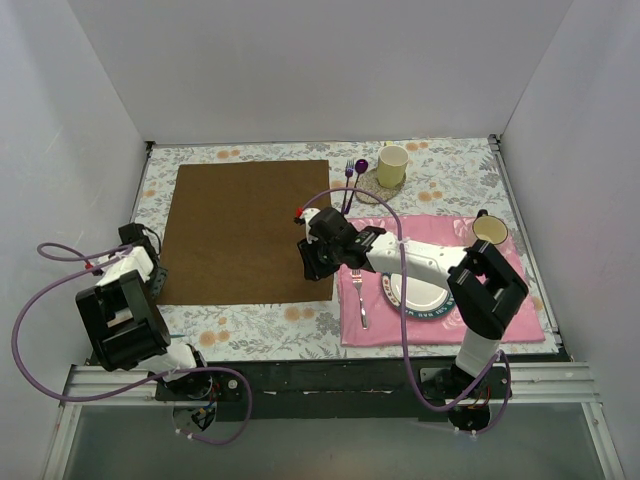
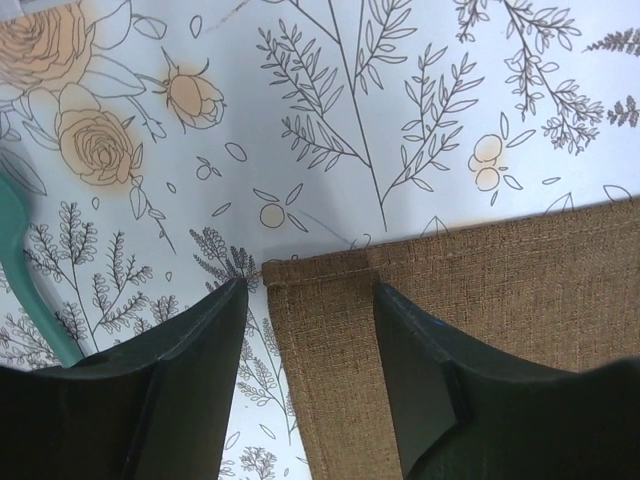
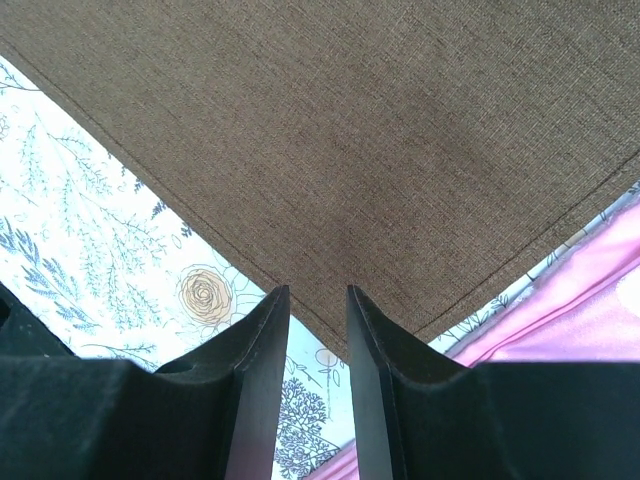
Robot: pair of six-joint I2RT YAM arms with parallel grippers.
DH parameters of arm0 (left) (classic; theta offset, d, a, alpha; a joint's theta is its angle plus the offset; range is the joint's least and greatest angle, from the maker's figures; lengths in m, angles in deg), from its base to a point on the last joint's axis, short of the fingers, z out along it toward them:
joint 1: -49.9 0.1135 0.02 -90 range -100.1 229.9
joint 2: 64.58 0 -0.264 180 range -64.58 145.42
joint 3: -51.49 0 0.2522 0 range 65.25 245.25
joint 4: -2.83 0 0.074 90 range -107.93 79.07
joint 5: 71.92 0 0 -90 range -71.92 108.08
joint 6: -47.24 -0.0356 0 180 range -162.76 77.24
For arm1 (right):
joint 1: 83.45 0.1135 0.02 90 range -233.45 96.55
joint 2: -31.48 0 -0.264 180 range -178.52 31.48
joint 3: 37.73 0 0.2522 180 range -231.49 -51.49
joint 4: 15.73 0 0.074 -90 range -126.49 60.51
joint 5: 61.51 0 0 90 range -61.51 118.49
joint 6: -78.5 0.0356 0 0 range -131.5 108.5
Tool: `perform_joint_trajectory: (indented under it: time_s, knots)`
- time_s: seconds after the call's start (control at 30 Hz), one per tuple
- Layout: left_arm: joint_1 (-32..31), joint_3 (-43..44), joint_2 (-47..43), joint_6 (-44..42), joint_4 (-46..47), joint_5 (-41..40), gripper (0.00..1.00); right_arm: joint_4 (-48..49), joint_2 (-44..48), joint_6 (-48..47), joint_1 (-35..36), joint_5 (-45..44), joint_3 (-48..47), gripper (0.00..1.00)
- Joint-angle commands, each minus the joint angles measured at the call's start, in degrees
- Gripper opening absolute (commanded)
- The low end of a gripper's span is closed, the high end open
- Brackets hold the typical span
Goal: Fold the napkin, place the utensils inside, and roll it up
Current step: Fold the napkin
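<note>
The dark brown napkin [image 1: 250,230] lies flat and unfolded on the floral tablecloth. My left gripper [image 1: 150,283] is at its near left corner. In the left wrist view its jaws [image 2: 310,288] are open and straddle the hemmed corner of the napkin [image 2: 330,330]. My right gripper [image 1: 320,265] is at the near right corner. Its jaws [image 3: 316,292] stand a little apart, with the tip of the napkin's [image 3: 330,150] corner between them. A purple fork [image 1: 349,172] and spoon [image 1: 360,167] lie beyond the napkin's far right corner. A silver fork [image 1: 357,292] lies on the pink placemat [image 1: 520,320].
A plate [image 1: 420,297] sits on the pink placemat, partly under my right arm. A cream cup [image 1: 392,163] stands on a coaster at the back, and another cup [image 1: 488,230] at the right. A teal handle [image 2: 25,260] lies on the near side of my left gripper.
</note>
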Motion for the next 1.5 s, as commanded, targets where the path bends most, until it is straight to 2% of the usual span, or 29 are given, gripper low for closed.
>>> perform_joint_trajectory:
  time_s: [0.0,0.2,0.3,0.37,0.4,0.47,0.5,0.57,0.6,0.8,0.93,1.03,1.23,1.33,1.47]
  knots:
    - [0.4,0.1,2.3,2.0,-0.5,-4.1,0.54,2.5,3.4,0.4,0.0,0.3,1.4,0.38]
    - [0.5,-0.9,5.6,1.8,1.9,-3.2,0.52,3.0,4.1,0.6,-0.1,-0.6,2.3,0.38]
    - [0.6,-2.1,5.9,1.7,3.0,-2.1,0.47,3.4,4.4,0.7,-0.2,-1.0,2.8,0.38]
    - [0.6,-2.3,5.7,1.5,3.4,-1.8,0.36,3.4,4.2,0.7,-0.1,-1.1,2.8,0.38]
    - [0.7,-2.5,5.4,1.3,3.5,-1.6,0.26,3.4,4.3,1.0,-0.1,-1.1,3.0,0.38]
    - [0.8,-2.6,4.5,1.1,3.6,-1.0,0.22,3.7,4.5,0.9,-0.1,-1.2,3.3,0.38]
    - [0.7,-2.8,3.9,0.9,3.7,-0.5,0.16,3.7,4.6,1.0,0.0,-1.3,3.6,0.38]
    - [0.9,-2.5,2.8,0.6,3.1,-0.5,0.10,3.8,4.8,0.9,-0.1,-1.7,3.8,0.38]
    - [0.9,-1.8,2.4,0.4,2.7,-0.3,0.01,3.8,4.6,0.8,-0.1,-1.7,3.9,0.38]
    - [0.9,1.3,-4.7,-0.7,0.0,-0.2,0.00,4.3,4.1,1.4,-0.1,0.2,5.1,0.38]
    - [-0.3,3.9,-8.7,-1.2,-0.4,2.8,0.00,3.5,2.8,2.3,-0.5,0.9,5.0,0.38]
    - [-4.2,7.0,-10.3,-2.2,-0.2,2.9,0.00,3.3,1.4,2.7,-0.7,1.6,4.9,0.37]
    - [-19.5,11.9,-11.9,-5.2,4.5,3.4,0.00,3.5,-0.1,3.2,-0.8,1.6,6.8,0.36]
    - [-22.3,14.0,-11.1,-5.1,5.8,3.9,0.00,3.3,-1.4,2.7,-0.3,0.3,7.5,0.34]
    - [-23.6,12.4,-11.2,-7.7,13.9,10.4,0.00,1.0,-3.3,1.6,2.5,-3.5,6.4,0.34]
